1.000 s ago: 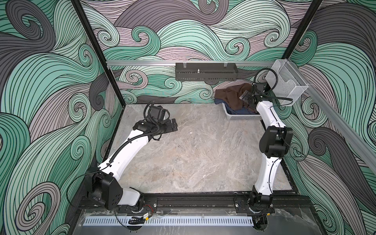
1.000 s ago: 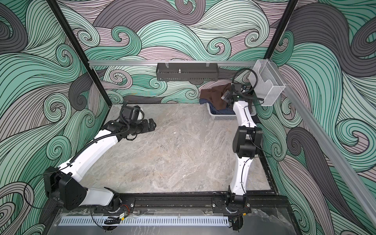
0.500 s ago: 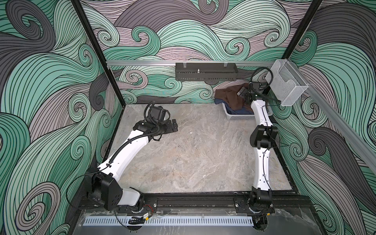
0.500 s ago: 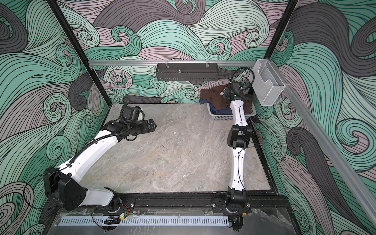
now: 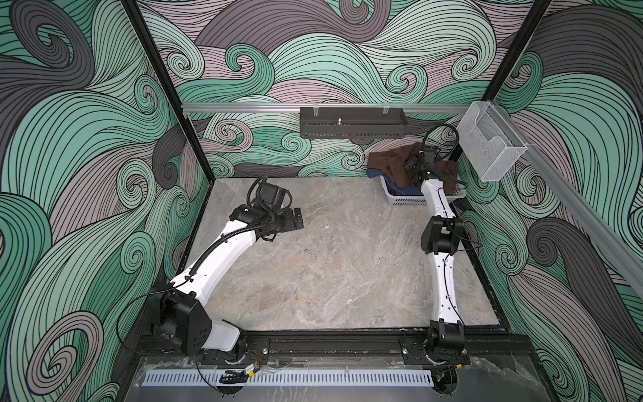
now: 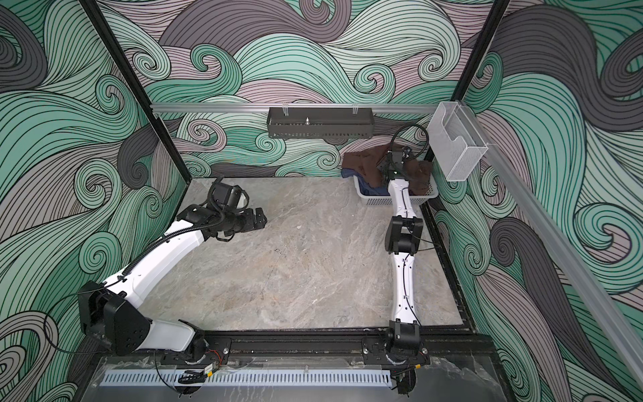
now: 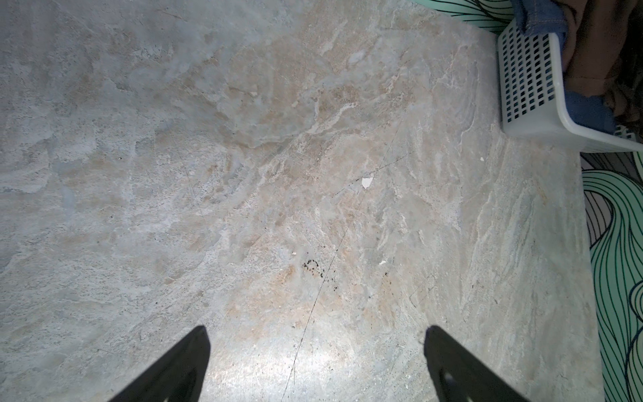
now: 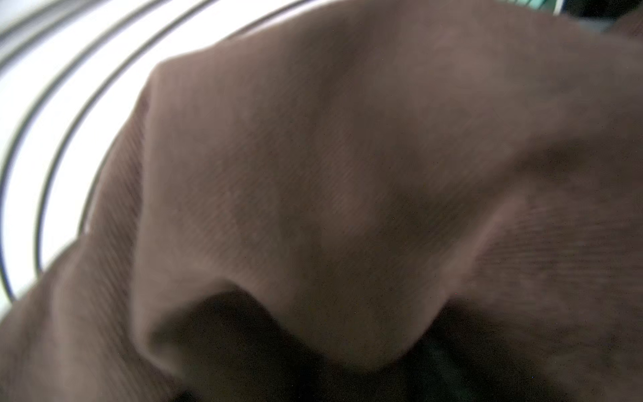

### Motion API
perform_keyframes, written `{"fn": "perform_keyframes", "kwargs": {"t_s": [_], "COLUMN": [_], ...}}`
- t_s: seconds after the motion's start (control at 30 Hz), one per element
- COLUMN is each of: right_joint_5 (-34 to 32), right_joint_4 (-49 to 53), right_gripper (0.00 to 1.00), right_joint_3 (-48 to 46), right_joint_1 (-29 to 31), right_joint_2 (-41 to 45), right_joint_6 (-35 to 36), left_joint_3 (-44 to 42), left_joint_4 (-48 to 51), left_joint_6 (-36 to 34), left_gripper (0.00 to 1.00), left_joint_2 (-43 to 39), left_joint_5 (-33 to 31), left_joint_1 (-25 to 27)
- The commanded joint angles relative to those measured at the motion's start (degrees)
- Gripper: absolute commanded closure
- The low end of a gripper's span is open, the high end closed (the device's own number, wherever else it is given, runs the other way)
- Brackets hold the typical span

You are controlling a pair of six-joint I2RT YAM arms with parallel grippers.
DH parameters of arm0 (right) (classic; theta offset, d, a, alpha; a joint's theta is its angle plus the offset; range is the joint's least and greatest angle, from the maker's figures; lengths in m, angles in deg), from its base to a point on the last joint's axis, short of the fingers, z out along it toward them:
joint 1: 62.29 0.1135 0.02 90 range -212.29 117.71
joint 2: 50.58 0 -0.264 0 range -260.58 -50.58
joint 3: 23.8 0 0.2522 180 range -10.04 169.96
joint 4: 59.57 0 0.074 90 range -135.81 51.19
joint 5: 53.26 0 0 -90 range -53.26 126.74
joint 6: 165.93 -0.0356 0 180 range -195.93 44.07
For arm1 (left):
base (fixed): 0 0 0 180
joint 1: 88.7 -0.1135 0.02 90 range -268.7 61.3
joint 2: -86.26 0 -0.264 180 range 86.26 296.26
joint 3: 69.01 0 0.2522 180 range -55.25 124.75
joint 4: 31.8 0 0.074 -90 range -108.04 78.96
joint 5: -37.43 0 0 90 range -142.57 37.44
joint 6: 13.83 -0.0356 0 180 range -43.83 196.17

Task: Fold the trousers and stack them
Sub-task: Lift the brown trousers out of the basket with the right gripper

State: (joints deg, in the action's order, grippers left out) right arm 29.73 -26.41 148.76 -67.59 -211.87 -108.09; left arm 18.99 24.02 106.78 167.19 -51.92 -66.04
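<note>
My left hand [image 5: 296, 219] hangs low over the bare worktop [image 5: 348, 271], opened wide, holding nothing. Further right, the trousers [image 5: 388, 166] lie heaped in the white basket [image 5: 407, 201] in the far corner, over a blue garment [image 5: 376, 173]. My right hand [image 5: 415, 167] is sunk in the brown heap; whether it has pinched cloth I cannot tell. The cloth looks soft, limp and light: I'd take a raised fold on top and expect the legs to trail.
</note>
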Motion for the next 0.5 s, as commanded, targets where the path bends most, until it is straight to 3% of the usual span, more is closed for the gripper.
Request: {"fn": "perform_keyframes", "kwargs": {"t_s": [0.0, 0.07, 0.2, 0.47], "right_joint_5": [-2.7, -4.1, -4.7, -5.2], "right_joint_4": [-3.7, -3.2, -2.4, 5.1], "right_gripper": [0.69, 0.82, 0.93, 1.0], "right_joint_3": [1.7, 1.6, 0.7, -1.0], "right_joint_1": [0.2, 0.4, 0.8, 2.3], "right_joint_2": [0.2, 2.3, 8.4, 22.3], "right_joint_6": [0.1, 1.4, 4.0, 6.7], "left_joint_3": [2.7, 3.4, 5.2, 6.3], "left_joint_4": [2.8, 3.2, 3.7, 1.8], "left_joint_6": [0.3, 0.1, -0.5, -1.8], "left_gripper": [0.01, 0.01, 0.01, 0.01], "left_joint_2": [-0.2, -0.1, 0.2, -0.7], "left_joint_5": [-0.7, -0.7, -0.4, -0.2], "left_joint_1": [0.4, 0.4, 0.4, 0.5]}}
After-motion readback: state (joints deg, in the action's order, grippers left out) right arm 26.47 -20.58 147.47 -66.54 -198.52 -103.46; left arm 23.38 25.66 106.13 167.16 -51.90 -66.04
